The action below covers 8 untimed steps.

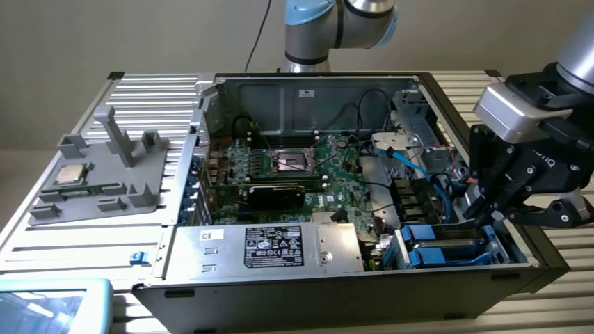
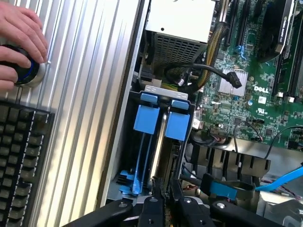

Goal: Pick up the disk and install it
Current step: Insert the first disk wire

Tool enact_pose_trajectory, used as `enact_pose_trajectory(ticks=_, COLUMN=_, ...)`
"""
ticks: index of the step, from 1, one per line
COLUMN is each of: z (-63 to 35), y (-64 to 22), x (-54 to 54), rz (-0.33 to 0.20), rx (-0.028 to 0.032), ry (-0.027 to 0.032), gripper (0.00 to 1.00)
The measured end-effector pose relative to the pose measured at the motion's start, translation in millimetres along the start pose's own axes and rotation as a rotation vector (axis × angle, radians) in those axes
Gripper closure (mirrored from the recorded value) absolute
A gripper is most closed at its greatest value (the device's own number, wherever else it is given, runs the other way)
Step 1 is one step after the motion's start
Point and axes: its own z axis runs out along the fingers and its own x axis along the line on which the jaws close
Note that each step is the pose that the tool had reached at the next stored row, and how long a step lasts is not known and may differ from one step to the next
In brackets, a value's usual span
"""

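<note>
Fingers [image 2: 154, 208] clamped on the disk [image 2: 161, 151]; it stands edgewise in the drive bay [image 1: 436, 250]. Gripper [image 1: 489, 214] hangs low over the case [image 1: 278, 296].

Soft, even light, coming probably from above, makes the ribbed metal table [image 2: 90, 94] shine pale (almost glaring in the wrist view), while the inside of the computer case [image 1: 307, 90] is dimmer, with mild shadows between its parts.

Open PC case [image 1: 307, 83] on ribbed metal table [image 1: 83, 243] w/ green mobo [image 1: 346, 189], silver PSU box [image 1: 269, 247] at front, 1 blue cable [image 1: 408, 163]; grey fixture [image 1: 102, 174] w/ 1 CPU chip [image 1: 71, 175] beside case, exterior view's left; black kbd [image 2: 19, 156] on table.
</note>
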Motion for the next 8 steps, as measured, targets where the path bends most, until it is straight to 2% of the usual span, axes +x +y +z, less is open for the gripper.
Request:
enact_pose_trajectory(ticks=2, z=-0.2, y=0.0, x=-3.8, rz=0.001, rx=-0.0046, ry=0.0239, gripper=0.83)
enact_pose_trajectory(ticks=8, z=-0.2, y=-0.4, x=-15.4, rz=0.004, rx=-0.0196, ry=0.1019, gripper=0.83)
